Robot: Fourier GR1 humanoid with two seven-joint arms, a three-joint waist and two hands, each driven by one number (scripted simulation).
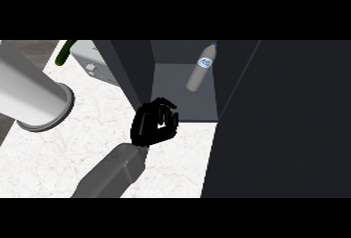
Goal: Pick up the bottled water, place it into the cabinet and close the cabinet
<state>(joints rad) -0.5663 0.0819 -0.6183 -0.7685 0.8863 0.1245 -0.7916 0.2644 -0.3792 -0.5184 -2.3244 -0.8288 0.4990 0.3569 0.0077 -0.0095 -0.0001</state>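
The bottled water [199, 69], clear with a blue-and-white label and a blue cap, stands on the grey floor inside the open cabinet [179, 106], toward the back. My left hand [155, 123] hovers at the cabinet's front edge, below and left of the bottle and well apart from it. Its fingers are curled and hold nothing. A dark door panel [130, 69] stands just left of the hand. Another wide dark panel [288, 121] fills the right side of the view.
A thick grey cylinder with a rimmed end [31, 93] crosses the upper left above the white marble counter [61, 153]. A grey boxy appliance [93, 65] and a green object [66, 50] sit at the back left.
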